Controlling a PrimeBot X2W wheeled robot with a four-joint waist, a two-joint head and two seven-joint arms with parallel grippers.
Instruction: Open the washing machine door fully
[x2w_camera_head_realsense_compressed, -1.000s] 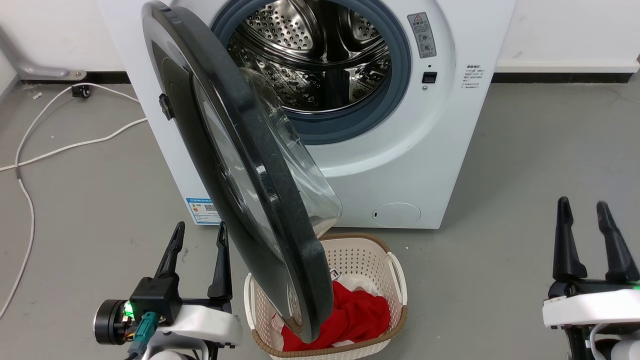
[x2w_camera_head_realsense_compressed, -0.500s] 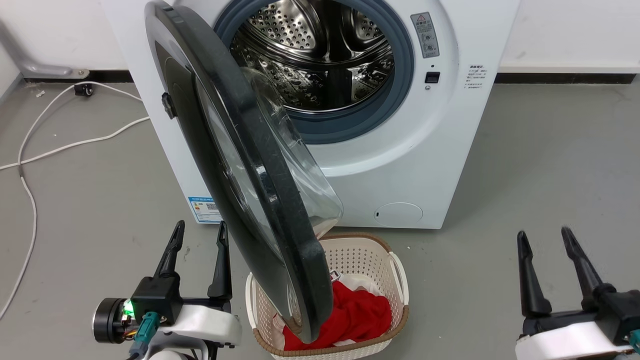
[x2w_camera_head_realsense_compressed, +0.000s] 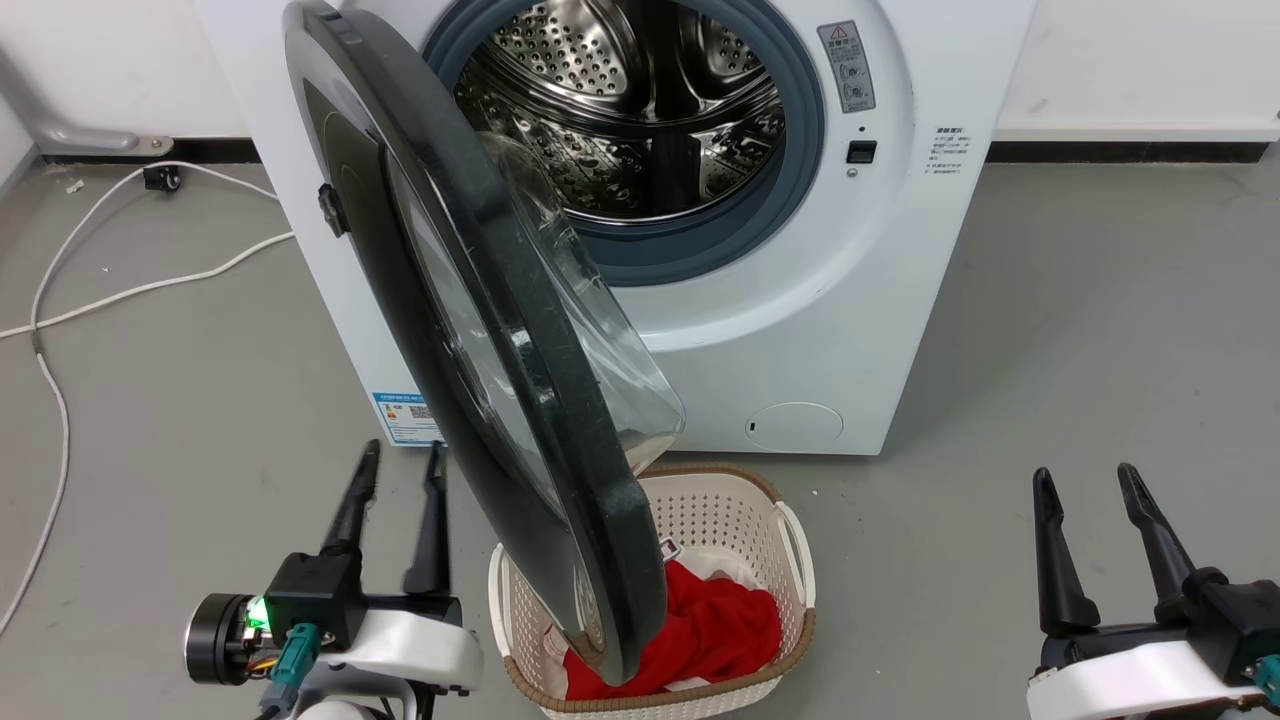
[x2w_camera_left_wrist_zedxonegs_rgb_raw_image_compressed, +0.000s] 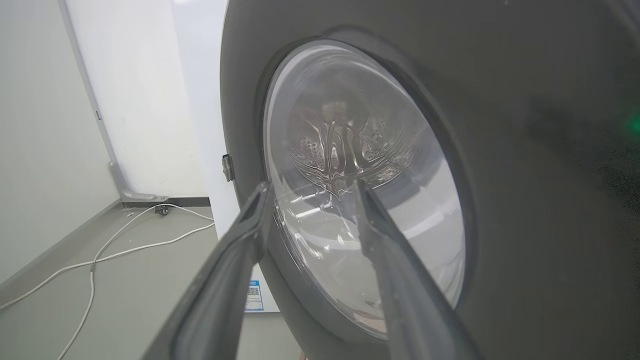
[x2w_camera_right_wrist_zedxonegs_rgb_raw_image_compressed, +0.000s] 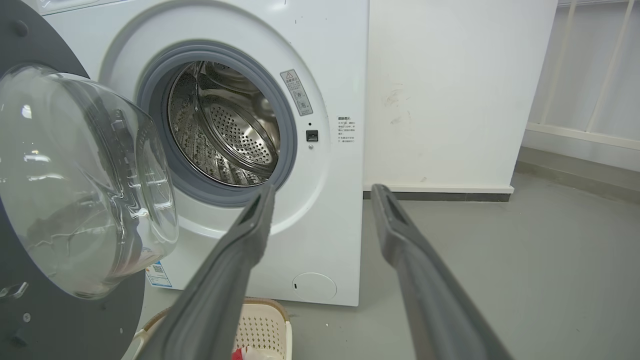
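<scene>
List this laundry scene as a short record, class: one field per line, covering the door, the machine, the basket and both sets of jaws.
Door: partly open, hinged on the robot's left
Washing machine: white, front-loading, standing on the floor
Drum: steel, no laundry visible inside
Basket: cream, on the floor before the machine, holding red cloth
Left jaws: apart, empty, beside the door's outer face
Right jaws: apart, empty, well clear of the door
Cable: white, lying on the floor at left
</scene>
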